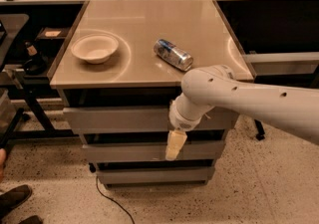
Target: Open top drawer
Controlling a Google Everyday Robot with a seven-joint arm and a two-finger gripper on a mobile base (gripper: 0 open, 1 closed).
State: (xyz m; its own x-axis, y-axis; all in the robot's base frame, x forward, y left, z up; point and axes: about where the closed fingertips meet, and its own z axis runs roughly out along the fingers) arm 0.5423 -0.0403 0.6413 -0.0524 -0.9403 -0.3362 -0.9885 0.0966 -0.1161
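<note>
Nearest the viewer, a speckled floor holds a dark shoe at the lower left and a thin black cable trailing from under a grey metal cabinet. A thick white robot arm reaches in from the right, across the cabinet's front. Its cream-coloured pincer hangs pointing down; whether it is wide or narrow cannot be told, and nothing is seen in it. The top drawer, a wide flat grey front, sits directly beneath the surface, with a dark strip showing above its upper edge. The pincer hangs just below that drawer's lower edge, right of centre, its tip in front of the second drawer front. On the surface, a white bowl stands at the left, its inside plain white, and a silver and blue can lies on its side near the middle.
</note>
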